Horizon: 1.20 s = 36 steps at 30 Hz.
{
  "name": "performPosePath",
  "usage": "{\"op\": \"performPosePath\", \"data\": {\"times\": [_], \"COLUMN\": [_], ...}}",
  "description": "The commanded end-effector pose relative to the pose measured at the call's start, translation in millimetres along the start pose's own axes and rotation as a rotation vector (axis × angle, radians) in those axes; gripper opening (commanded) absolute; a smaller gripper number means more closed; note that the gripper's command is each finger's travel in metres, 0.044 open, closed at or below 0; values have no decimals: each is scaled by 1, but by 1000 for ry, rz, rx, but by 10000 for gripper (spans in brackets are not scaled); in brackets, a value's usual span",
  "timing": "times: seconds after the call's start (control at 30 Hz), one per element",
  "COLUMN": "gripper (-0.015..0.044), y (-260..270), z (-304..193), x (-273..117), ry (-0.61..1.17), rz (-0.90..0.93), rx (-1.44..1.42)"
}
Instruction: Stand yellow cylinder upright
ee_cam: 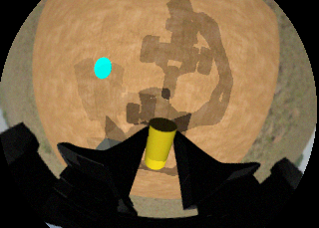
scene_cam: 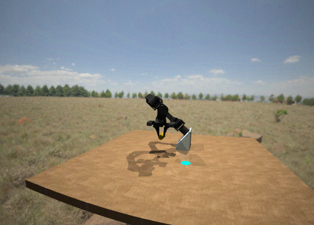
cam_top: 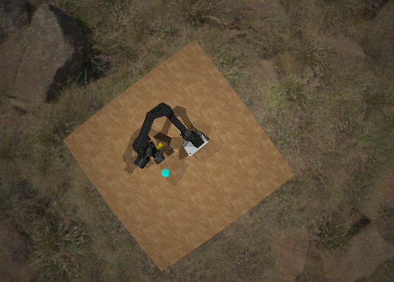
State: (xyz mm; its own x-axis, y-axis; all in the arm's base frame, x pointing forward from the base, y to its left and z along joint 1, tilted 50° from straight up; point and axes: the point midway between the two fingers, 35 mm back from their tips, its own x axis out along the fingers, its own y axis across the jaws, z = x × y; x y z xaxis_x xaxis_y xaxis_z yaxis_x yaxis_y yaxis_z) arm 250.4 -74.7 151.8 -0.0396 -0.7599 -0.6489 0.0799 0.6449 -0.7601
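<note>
Claw [scene_cam: 161, 135] clamped on the yellow cylinder [ee_cam: 159, 143], fingers partly closed with the cylinder pinched between them. In the wrist view the cylinder sits at lower centre of the frame, its round end face visible at the top, black fingers flanking it left and right. In the exterior view the cylinder [scene_cam: 161, 136] shows as a small yellow spot at the claw's tip, held above the tabletop [scene_cam: 228, 187] with a gap beneath it; the arm's shadow lies on the wood below and to the left. Cyan circle [scene_cam: 185, 162] lies flat on the tabletop, lower right of the claw in that view, apart from the cylinder. From the top view, the arm [cam_top: 156, 113] arches from its grey base [cam_top: 192, 146] near frame centre round to the left; the cylinder [cam_top: 159, 145] peeks out beside the claw [cam_top: 153, 152], and the cyan circle [cam_top: 165, 172] sits just below and right of it, not covered. Exact tilt of the cylinder is hard to judge.
</note>
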Motion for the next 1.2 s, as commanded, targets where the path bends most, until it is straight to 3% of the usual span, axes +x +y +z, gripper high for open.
{"op": "performPosePath", "data": {"times": [0.0,1.17], "gripper": [105,105], "y": [9,95], "z": [9,58], "x": [-3,-16], "ry": [-5,-20], "rz": [6,6], "rx": [-72,-642]}}
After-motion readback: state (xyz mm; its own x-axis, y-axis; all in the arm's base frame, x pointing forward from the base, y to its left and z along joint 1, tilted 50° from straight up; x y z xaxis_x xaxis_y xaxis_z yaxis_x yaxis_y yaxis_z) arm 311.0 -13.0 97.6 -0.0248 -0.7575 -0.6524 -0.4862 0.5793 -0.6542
